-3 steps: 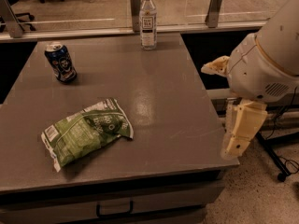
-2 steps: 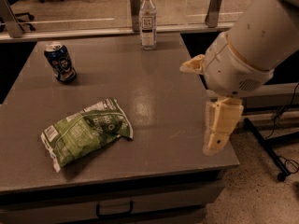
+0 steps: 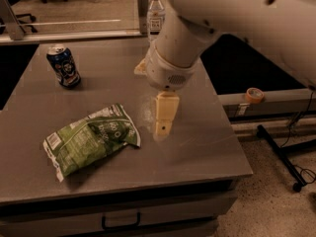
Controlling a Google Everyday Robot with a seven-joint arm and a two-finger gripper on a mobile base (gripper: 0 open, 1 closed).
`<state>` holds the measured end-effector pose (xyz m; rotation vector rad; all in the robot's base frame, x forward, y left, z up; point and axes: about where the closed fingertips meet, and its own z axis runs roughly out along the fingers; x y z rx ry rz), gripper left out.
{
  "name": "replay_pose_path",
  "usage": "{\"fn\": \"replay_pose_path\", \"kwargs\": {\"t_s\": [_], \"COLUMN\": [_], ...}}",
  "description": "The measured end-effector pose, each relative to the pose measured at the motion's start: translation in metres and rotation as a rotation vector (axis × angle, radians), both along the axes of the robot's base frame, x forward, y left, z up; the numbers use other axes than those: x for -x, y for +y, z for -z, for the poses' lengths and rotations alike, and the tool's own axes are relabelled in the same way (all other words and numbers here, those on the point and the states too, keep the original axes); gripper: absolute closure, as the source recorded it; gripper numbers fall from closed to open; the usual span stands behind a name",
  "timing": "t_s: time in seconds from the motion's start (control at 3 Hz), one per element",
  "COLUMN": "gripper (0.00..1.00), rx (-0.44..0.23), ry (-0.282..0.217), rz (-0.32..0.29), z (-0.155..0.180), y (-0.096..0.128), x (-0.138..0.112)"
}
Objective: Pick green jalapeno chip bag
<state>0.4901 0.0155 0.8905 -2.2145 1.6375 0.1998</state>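
Centre frame: gripper (image 3: 164, 125) hangs just right of green jalapeno chip bag (image 3: 91, 139), apart; grip open. Grasp and lift remain.

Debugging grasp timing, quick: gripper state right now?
Gripper: open; it hangs over the table just right of the green jalapeno chip bag, not touching it.
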Motion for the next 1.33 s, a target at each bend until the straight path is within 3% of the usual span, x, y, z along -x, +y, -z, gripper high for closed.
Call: {"fn": "replay_pose_path", "kwargs": {"t_s": [0.33,0.67,1.33], "gripper": [0.0,0.0,0.0], "rx": [-0.022,-0.03,-0.036], "ry": [0.042,0.092,0.156], "rz": [-0.03,-0.038,-0.05], "z": [0.026,0.03,0.024], "y": [0.056,0.075,0.078], "x": [-0.028,-0.015,0.036]}}
